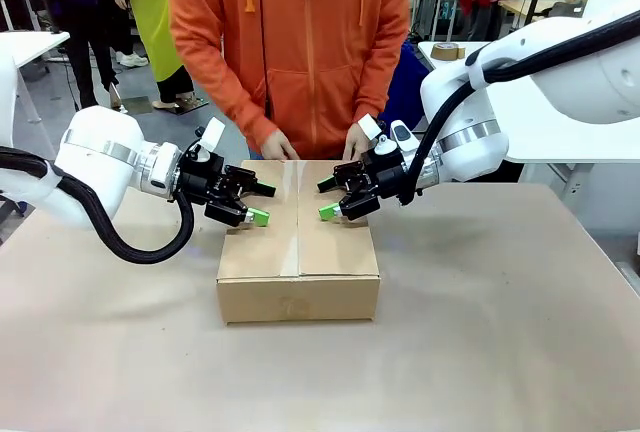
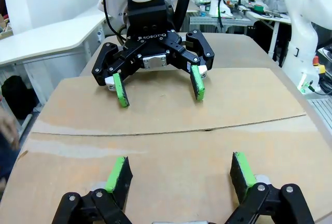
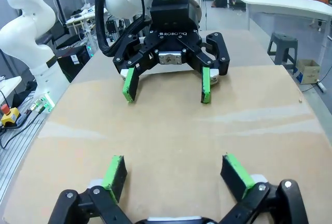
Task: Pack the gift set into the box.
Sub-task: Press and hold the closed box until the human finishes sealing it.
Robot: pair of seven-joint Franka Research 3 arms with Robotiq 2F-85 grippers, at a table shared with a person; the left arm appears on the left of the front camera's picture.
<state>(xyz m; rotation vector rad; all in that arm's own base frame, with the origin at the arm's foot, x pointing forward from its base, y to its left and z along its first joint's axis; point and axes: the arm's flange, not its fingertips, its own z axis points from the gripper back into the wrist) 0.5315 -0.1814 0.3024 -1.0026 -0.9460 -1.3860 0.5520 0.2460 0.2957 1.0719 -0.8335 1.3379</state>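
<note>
Hovering over closed box (image 1: pixel 298 252), seam along 12–6: left gripper (image 1: pixel 262 203) at 9, right gripper (image 1: pixel 326 199) at 3 (both spread, empty), equally near.

1. We're looking at a robotics lab: white work tables (image 3: pixel 290 3) line the back.
2. We spot a red stop button (image 3: pixel 5 110) and loose cables (image 3: pixel 23 125) beside us.
3. A stool (image 3: pixel 284 40) stands on the bare grey floor (image 3: pixel 244 19).
</note>
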